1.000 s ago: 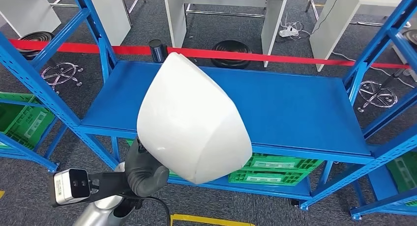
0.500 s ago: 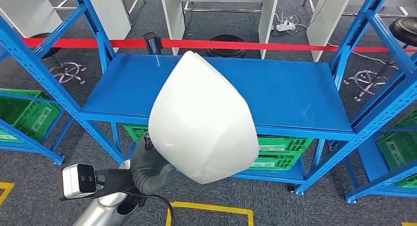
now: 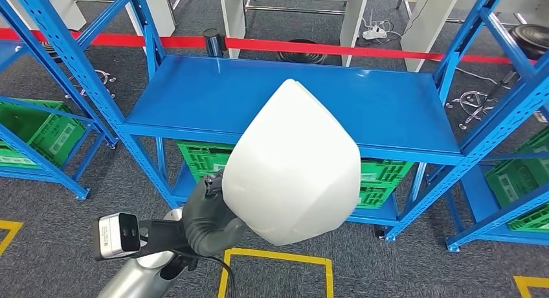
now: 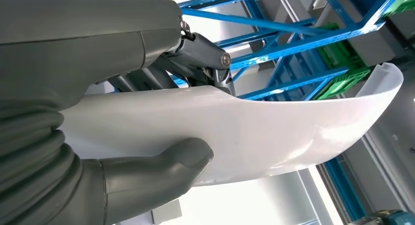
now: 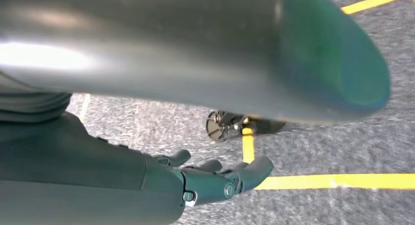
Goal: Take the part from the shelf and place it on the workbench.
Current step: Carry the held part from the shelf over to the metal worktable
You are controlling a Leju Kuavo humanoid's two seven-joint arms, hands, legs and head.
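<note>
Part [image 3: 294, 165], white and shell-shaped, sits at the centre of the head view, held up in front of the blue shelf [image 3: 213, 94], whose top board lies behind it from nine o'clock round to three o'clock. The left hand [image 3: 206, 217] grips the part's edge at about seven o'clock of it, the grey thumb curled against the white surface. Green crates [image 3: 204, 159] stand on the lower level under the board, at eight and four o'clock of the part. A red barrier tape [image 3: 362, 50] runs across at twelve o'clock, and yellow floor lines [image 3: 278, 256] lie at six o'clock.

In the left wrist view the left hand [image 4: 122, 137] clamps the part [image 4: 274, 132]: the thick thumb presses one face, the darker fingers [image 4: 195, 58] bear on the opposite side. Blue shelf beams [image 4: 293, 39] cross behind it.

In the right wrist view the right hand [image 5: 215, 178] hangs over grey carpet [image 5: 318, 146] with nothing in it, its fingers slightly bent and apart. A yellow floor line [image 5: 342, 181] runs at three o'clock of the fingers.
</note>
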